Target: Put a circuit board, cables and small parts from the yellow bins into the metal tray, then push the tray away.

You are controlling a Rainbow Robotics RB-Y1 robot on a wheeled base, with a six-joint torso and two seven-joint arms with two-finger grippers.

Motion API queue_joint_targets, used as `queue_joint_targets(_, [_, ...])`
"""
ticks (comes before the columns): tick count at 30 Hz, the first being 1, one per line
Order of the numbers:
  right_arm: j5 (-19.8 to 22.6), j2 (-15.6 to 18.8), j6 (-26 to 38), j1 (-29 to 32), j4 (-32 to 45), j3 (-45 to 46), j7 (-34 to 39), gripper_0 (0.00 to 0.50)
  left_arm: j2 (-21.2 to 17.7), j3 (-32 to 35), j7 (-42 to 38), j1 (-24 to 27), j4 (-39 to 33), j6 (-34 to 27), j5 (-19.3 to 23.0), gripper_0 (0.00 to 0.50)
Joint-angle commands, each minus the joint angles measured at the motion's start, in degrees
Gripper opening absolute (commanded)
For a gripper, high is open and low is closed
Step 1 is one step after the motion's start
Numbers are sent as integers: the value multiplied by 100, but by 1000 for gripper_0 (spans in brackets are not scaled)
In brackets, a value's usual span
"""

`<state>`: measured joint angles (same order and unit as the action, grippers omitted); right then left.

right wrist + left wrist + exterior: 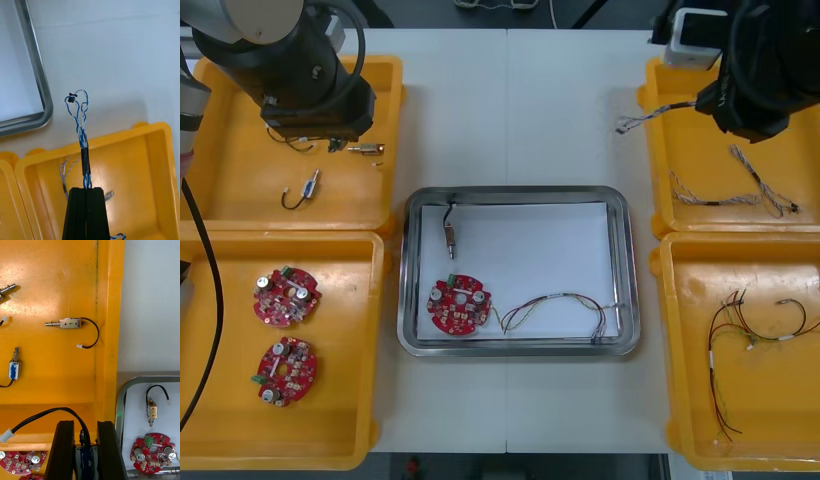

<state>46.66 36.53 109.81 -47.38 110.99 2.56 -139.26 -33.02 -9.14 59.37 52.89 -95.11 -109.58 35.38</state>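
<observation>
Right pincer (pixel 87 190): clenched on the twisted blue and white cable (pixel 81 123), fingers together with only the cable's width between them.
Cable: runs straight out past the fingertips. A black sleeve (pixel 86 161) sits just beyond the tips, and the looped end with a tiny dark plug is farthest out.
Below right pincer: far right yellow bin (pixel 150 165). More blue-white strands lie in it close beside the fingers.
Metal tray (pixel 36 71): ahead of the right tips and off to one side, across bare tabletop (pixel 123 56), well apart from the cable's loop.
Left pincer (pixel 85 426): grasping a small metal part (pixel 85 459), fingers apart by the body's width. Its black lead (pixel 48 414) arcs out past one finger to a white plug.
Near left pincer: tray corner close beside the other finger. Loose parts (pixel 65 323) lie farther ahead in the bin.
In tray: circuit board (pixel 458 304), one leaded part (pixel 450 235), thin coloured cable (pixel 565 305).
Cable handling (my read): light and limp, it will droop, swing and snag on the bin wall. The sleeve is the stiffest section, so hold there, not on the loose strands or the plug.
Part handling (my read): dense, rigid and smooth, so it may slip. Clamp the body's flat sides, never the lead.
</observation>
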Motion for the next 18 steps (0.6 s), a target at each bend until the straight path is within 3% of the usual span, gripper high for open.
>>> queue_joint_targets(1, [115, -322, 19, 124, 433, -379, 549, 0, 24, 176, -567, 161, -201, -42, 48, 2])
queue_joint_targets(12, [150, -560, 19, 660, 802, -1091, 918, 0, 24, 176, -585, 161, -192, -42, 66, 2])
queue_joint_targets(18, [-175, -753, -47, 879, 802, -1522, 865, 0, 24, 176, -585, 161, -192, -42, 75, 2])
